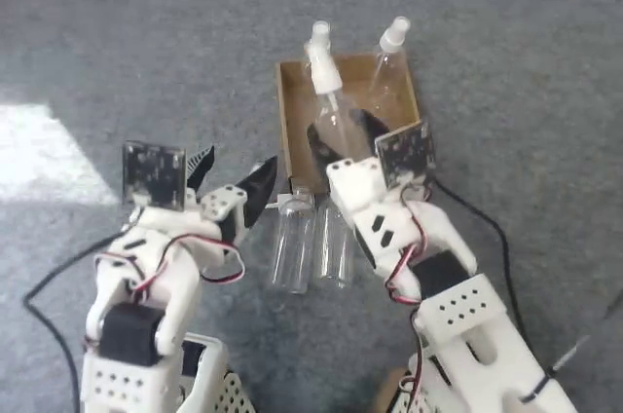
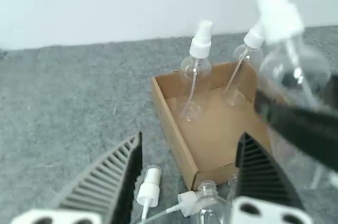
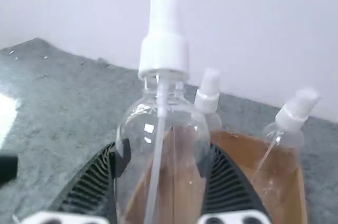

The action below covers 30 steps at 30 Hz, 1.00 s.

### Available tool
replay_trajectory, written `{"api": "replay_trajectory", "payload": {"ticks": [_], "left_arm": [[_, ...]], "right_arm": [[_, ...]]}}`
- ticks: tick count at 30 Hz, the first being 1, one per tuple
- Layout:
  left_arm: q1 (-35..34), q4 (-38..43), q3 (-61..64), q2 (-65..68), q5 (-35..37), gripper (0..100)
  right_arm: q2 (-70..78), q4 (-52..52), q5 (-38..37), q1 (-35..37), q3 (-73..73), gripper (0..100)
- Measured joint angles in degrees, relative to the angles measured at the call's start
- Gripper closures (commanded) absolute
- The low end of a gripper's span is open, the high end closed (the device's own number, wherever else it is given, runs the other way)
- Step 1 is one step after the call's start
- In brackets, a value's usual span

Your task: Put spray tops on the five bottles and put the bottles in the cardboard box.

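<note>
While the right gripper (image 1: 347, 136) is clamped on a capped spray bottle (image 3: 161, 129), held upright over the near half of the cardboard box (image 1: 288, 111), I can't tell if the bottle's base touches the box floor yet. Main risk is that the bottle is smooth, round and gripped around the middle of the body, so it may twist or slip between the pads. If it is let go tilted, it is tall and light and would likely topple. Two capped bottles (image 2: 194, 68) (image 2: 244, 57) stand at the back of the box, close behind the held one, so a push too deep would likely knock them over or out. The box looks light and a bump on its wall could slide it on the grey carpet (image 1: 146, 62). The left gripper (image 1: 234, 175) hangs with jaws apart, holding nothing, just beside two uncapped bottles (image 1: 292, 243) (image 1: 336, 243) lying in front of the box. They are round and could roll if nudged. Loose spray tops (image 2: 148, 184) (image 2: 186, 201) lie by them, and their thin dip tubes could be swept aside or bent.
</note>
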<state>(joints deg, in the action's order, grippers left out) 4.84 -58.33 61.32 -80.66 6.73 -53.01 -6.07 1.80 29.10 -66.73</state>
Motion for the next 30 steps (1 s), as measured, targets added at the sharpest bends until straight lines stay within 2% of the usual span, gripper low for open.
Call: {"api": "replay_trajectory", "payload": {"ticks": [4,7,15,22,26,30], "left_arm": [[0.53,0.35,2.2,-2.99,-0.88,74],[3.43,0.35,2.2,-2.9,-0.88,74],[12.4,0.35,4.4,1.05,-3.34,73],[12.57,1.93,4.84,1.05,-3.34,73],[10.11,6.59,8.09,1.67,-3.34,73],[9.14,8.0,8.26,1.05,-3.43,73]], "right_arm": [[0.0,-7.03,0.0,0.35,7.74,99.3],[2.02,-11.08,0.0,0.44,13.36,99.3],[21.63,-18.55,0.09,1.85,27.25,99.3],[25.93,-19.34,0.09,7.74,28.48,99.3],[24.26,-23.65,0.26,8.09,28.48,99.3],[18.9,-28.75,0.09,7.82,29.1,99.3]]}}
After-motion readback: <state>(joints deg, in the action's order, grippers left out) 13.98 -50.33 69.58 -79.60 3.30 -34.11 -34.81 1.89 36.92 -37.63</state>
